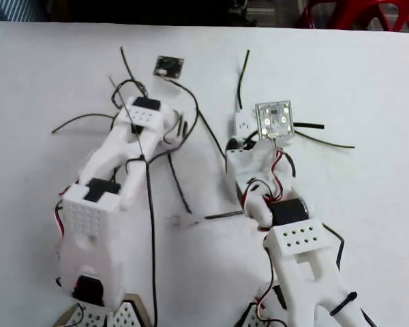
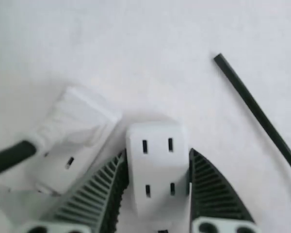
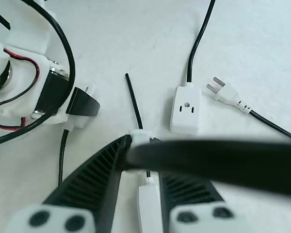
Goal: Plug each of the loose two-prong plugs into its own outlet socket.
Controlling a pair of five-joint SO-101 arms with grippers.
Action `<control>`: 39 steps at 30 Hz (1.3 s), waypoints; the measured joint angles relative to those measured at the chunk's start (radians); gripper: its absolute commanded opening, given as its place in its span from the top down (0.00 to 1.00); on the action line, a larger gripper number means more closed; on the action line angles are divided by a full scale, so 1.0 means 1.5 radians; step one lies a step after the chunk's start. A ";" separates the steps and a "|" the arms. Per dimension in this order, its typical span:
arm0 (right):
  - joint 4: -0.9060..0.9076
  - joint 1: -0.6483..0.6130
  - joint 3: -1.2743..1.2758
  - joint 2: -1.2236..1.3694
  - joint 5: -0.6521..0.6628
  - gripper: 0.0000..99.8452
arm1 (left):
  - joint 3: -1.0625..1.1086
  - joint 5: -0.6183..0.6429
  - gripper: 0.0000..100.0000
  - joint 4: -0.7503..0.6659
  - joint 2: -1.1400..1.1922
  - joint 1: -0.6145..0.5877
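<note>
Reference item: the corded socket (image 3: 186, 109), lying flat with its slots facing up and its cord running away from both arms.

1. The right gripper (image 3: 145, 153) sits just short of the corded socket, nose toward it. As far as I can judge, it is clamped on a slim white plug body (image 3: 148, 204). A thick black cord (image 3: 223, 160) crosses close in front and covers part of the tips.

2. The loose plug (image 3: 224, 93) lies just beside the corded socket, not touching it. Its 2 prongs face the socket's cord end, its long axis slants across the socket's, and its lead trails off on the side away from the left arm.

3. The left gripper (image 2: 156, 154) is well apart from the corded socket, across a tangle of black leads. It is clamped on a white socket block (image 2: 157, 170) showing 2 pairs of slots. A second white piece (image 2: 72, 141) on a black lead rests against the outside of 1 finger.

Finding: the right arm is clearly the nearer to the corded socket. The coming move depends on squaring the prongs to those upturned slots.
</note>
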 measured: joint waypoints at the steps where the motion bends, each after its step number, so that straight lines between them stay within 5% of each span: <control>1: 0.000 0.000 0.000 0.000 0.000 0.98 | 0.000 -0.020 0.87 0.000 0.000 0.000; 22: 0.000 0.016 0.000 0.000 0.000 0.98 | 0.003 -0.459 0.87 0.257 -0.188 0.000; 29: 0.000 0.018 0.000 0.000 0.000 0.98 | 0.178 -0.483 0.79 0.190 -0.260 0.055; 39: 0.000 0.018 0.010 0.000 0.000 0.98 | 0.361 -0.400 0.72 0.056 -0.401 0.057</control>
